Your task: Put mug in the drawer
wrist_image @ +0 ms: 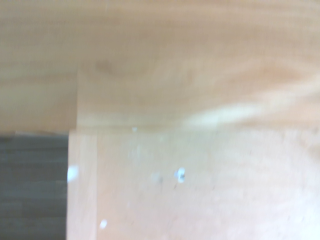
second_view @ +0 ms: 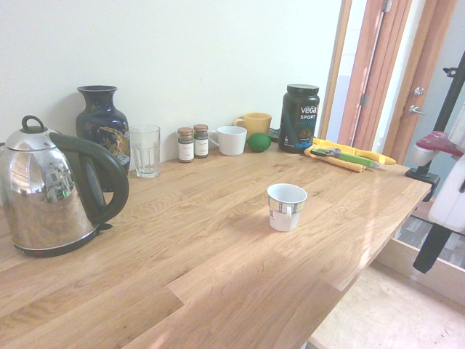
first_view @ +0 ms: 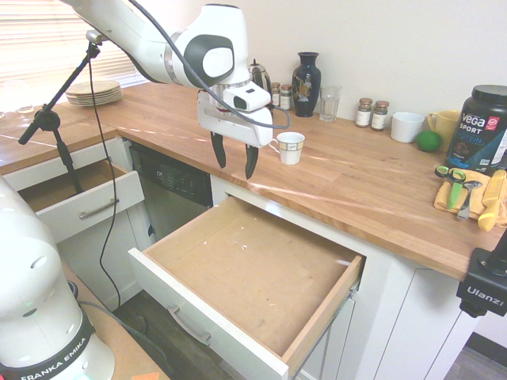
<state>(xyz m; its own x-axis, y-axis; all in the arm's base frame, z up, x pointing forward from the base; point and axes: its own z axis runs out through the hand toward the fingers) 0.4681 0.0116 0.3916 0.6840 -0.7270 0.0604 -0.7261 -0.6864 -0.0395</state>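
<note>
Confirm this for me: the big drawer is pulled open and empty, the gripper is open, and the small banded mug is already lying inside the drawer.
One thing is wrong: the mug is not in the drawer. It stands upright on the wooden counter, as the first exterior view shows. The rest holds: the drawer is open and empty, and the gripper is open.

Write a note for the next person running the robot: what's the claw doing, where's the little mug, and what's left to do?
Gripper: open, empty, pointing down above the counter's front edge, near the mug.
Mug: upright on the counter, untouched.
Drawer: pulled open, nothing inside.
Done: the drawer is open.
Left: grasp the mug, lift it, carry it over the drawer, set it down inside.
</note>
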